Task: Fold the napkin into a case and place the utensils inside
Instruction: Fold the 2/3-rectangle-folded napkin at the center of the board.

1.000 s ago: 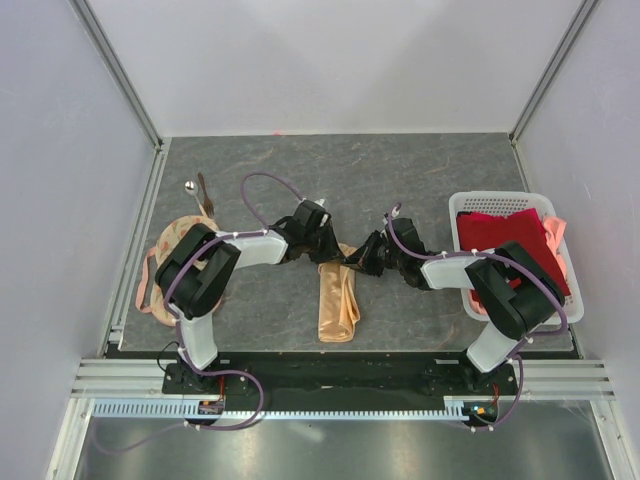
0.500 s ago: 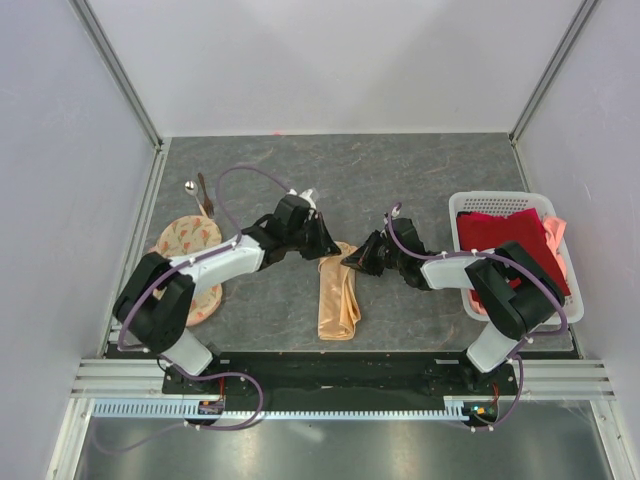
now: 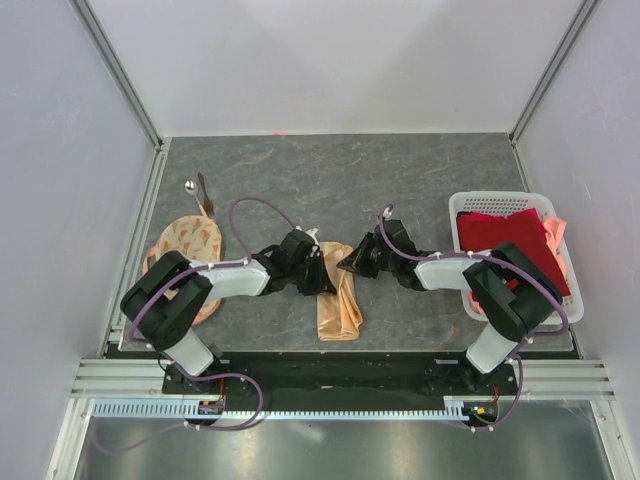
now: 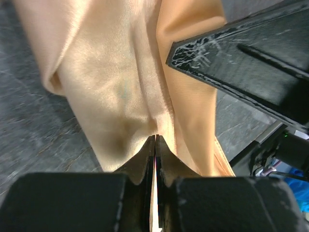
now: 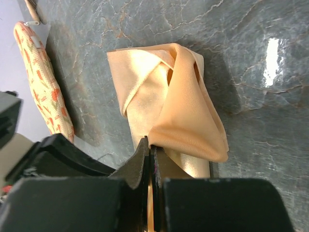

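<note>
The peach-orange napkin lies folded into a narrow oblong case at the middle of the table, its far end bunched up. My left gripper is shut with nothing held, at the middle of the case's length, where creases run into the tips. From the right, my right gripper is shut on a raised fold at the far end. The utensils lie at the far left of the table, apart from both grippers: a silver spoon and a thin dark stick.
A round cream cloth with orange print lies left of the napkin, partly under the left arm. A white lattice basket at the right holds a dark red cloth. Walls close in the table on three sides.
The left arm has swung down and its gripper has moved nearer, onto the middle of the napkin's length, with its jaws still shut. The right gripper has shifted slightly left, still gripping.
</note>
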### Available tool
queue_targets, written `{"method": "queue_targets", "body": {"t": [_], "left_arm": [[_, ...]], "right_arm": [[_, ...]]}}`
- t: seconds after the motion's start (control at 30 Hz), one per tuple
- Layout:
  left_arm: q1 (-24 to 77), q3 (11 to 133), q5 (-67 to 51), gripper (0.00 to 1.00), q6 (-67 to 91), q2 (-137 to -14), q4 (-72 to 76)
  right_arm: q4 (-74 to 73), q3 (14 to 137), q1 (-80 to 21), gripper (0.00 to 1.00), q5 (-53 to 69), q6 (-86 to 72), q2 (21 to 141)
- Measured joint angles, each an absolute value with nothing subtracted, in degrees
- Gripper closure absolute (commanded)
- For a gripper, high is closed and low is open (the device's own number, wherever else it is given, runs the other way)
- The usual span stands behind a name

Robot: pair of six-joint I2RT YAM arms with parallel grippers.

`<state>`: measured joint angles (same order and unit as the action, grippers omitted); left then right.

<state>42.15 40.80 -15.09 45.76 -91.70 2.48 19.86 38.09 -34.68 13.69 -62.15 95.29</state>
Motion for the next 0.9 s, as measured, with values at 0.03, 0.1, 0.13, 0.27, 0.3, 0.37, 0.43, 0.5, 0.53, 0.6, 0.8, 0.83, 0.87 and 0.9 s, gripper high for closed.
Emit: {"method": "queue_targets", "body": {"t": [0.03, 0.1, 0.13, 0.27, 0.3, 0.37, 0.43, 0.5, 0.53, 0.6, 0.8, 0.83, 0.87, 0.9], "left_arm": [[42.4, 40.8, -15.1, 0.93, 45.8, -92.4, 2.8], [42.9, 40.5, -15.1, 0.93, 45.8, -93.8, 3.9], [43.0, 40.2, -15.4, 0.93, 46.2, -94.1, 4.9], [43.4, 39.9, -15.4, 0.94, 46.7, -95.1, 7.9], [43.5, 39.7, -15.5, 0.94, 46.9, -95.3, 9.0], [43.7, 39.3, -15.6, 0.94, 47.2, -95.9, 10.9], [43.9, 39.3, -15.7, 0.94, 47.4, -96.5, 12.5], [44.0, 39.3, -15.7, 0.93, 47.5, -96.9, 13.7], [44.1, 39.3, -15.7, 0.93, 47.5, -96.9, 13.8], [44.1, 39.3, -15.6, 0.93, 47.5, -96.6, 13.5], [44.1, 39.5, -13.6, 0.92, 47.4, -89.1, 3.9], [44.0, 39.7, -13.5, 0.92, 47.4, -87.6, 2.6], [43.8, 39.9, -13.4, 0.92, 47.4, -86.3, 1.7], [43.7, 39.9, -13.3, 0.93, 47.4, -85.3, 1.1]], "right_arm": [[19.6, 38.2, -34.8, 1.0, 13.3, -62.2, 95.3], [18.7, 38.5, -35.3, 1.0, 12.5, -62.3, 95.3], [18.3, 38.6, -35.5, 1.0, 11.9, -62.5, 95.3], [17.5, 38.9, -36.0, 1.0, 10.4, -63.8, 94.8], [17.5, 39.1, -36.1, 1.0, 10.1, -64.5, 94.8], [17.6, 39.3, -36.3, 1.0, 9.8, -65.8, 94.8], [18.1, 39.4, -36.6, 1.0, 9.2, -67.4, 94.8], [18.9, 39.4, -37.0, 1.0, 9.1, -68.8, 94.8], [19.4, 39.4, -37.1, 1.0, 9.1, -69.3, 94.8], [20.1, 39.4, -37.3, 1.0, 9.1, -70.3, 94.8], [20.1, 39.4, -37.4, 1.0, 9.0, -70.7, 94.8], [20.1, 39.4, -37.4, 1.0, 9.0, -70.6, 94.8], [20.1, 39.4, -37.3, 1.0, 9.0, -70.5, 94.8], [20.0, 39.4, -37.3, 1.0, 9.0, -70.3, 94.8]]}}
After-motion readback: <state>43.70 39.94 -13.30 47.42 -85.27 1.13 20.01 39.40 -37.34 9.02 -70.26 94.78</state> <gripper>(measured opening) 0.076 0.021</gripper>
